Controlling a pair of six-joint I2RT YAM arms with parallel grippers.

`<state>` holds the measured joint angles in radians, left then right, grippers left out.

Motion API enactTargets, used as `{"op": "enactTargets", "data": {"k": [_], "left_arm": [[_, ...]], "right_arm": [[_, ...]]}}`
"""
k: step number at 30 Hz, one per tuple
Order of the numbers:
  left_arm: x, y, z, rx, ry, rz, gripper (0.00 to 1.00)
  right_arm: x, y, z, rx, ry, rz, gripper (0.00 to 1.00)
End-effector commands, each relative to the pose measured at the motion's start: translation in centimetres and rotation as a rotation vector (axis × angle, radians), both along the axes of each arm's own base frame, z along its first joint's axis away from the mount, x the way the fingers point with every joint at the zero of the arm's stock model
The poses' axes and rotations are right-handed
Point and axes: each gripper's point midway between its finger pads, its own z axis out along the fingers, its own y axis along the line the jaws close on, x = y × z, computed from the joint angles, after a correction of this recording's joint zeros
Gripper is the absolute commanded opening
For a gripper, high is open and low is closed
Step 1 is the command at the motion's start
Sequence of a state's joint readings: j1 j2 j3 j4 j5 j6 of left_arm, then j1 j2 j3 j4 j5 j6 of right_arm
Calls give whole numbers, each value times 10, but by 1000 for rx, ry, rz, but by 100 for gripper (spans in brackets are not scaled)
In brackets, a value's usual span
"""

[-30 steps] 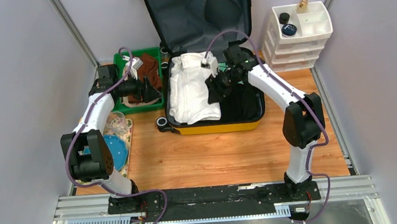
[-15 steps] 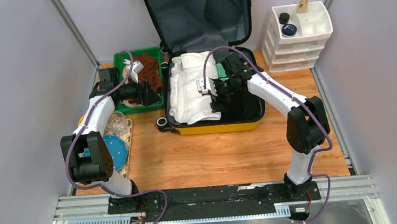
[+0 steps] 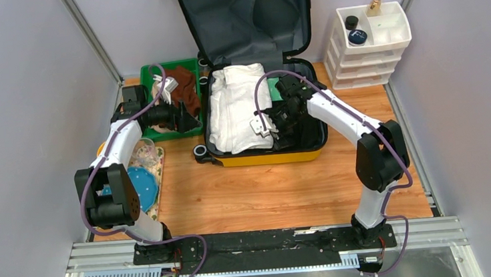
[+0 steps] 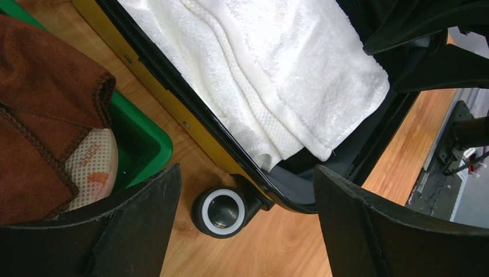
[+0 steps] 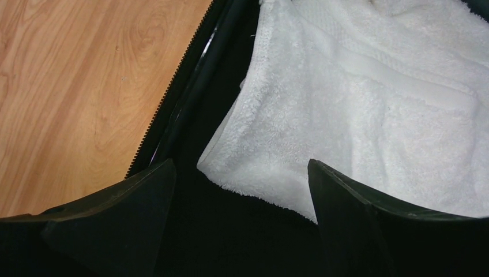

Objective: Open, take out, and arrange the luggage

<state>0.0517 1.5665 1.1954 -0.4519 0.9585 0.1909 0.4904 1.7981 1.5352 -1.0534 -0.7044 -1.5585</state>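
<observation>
The right tool (image 3: 270, 128) is spread wide and holds nothing. It hangs low inside the luggage (image 3: 264, 157), fingers pointing down at the dark lining. In the wrist view, a corner of the white towel (image 5: 375, 104) lies just ahead of the gap and runs off past the right finger. The zip rim (image 5: 173, 115) passes by the left finger (image 5: 115, 213), with bare worktop (image 5: 69, 86) beyond it. Whether the fingers touch towel or lining, I cannot tell.

The left tool (image 3: 184, 117) is also spread and empty, above the worktop outside the luggage. A black wheel (image 4: 222, 210) sits just ahead of its gap. The yellow shell edge (image 4: 173, 109) with the towel (image 4: 277, 69) lies beyond, toward its right finger. The green tray (image 4: 138, 144), holding a brown cloth (image 4: 46, 104), lies by its left finger.

The luggage lies open between the two arms, lid (image 3: 246, 18) upright at the far side.
</observation>
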Motion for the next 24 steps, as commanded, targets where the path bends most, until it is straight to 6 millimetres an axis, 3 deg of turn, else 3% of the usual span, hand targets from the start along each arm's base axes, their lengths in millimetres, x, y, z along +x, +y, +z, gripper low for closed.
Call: {"op": "enactTargets", "data": {"k": [1,7,11,17,20,24], "left_arm": [[-4,-3,11,7,-65,-27,92],[-12,-3,5,10,-41,-24,92],[-15,-3,4,15,-36,-21,92],[-14,-2,4,9,-31,-14,92],[-14,-2,4,12,-34,-12,92],[-15,-2,4,15,-36,-16,92]], "right_arm": [[16,22,0,49,-84,14,91],[34,41,-2,64,-101,-28,84],[41,51,1,93,-153,-35,70],[45,66,10,124,-151,-50,67],[44,65,6,110,-159,-30,61],[27,53,-1,48,-111,14,54]]}}
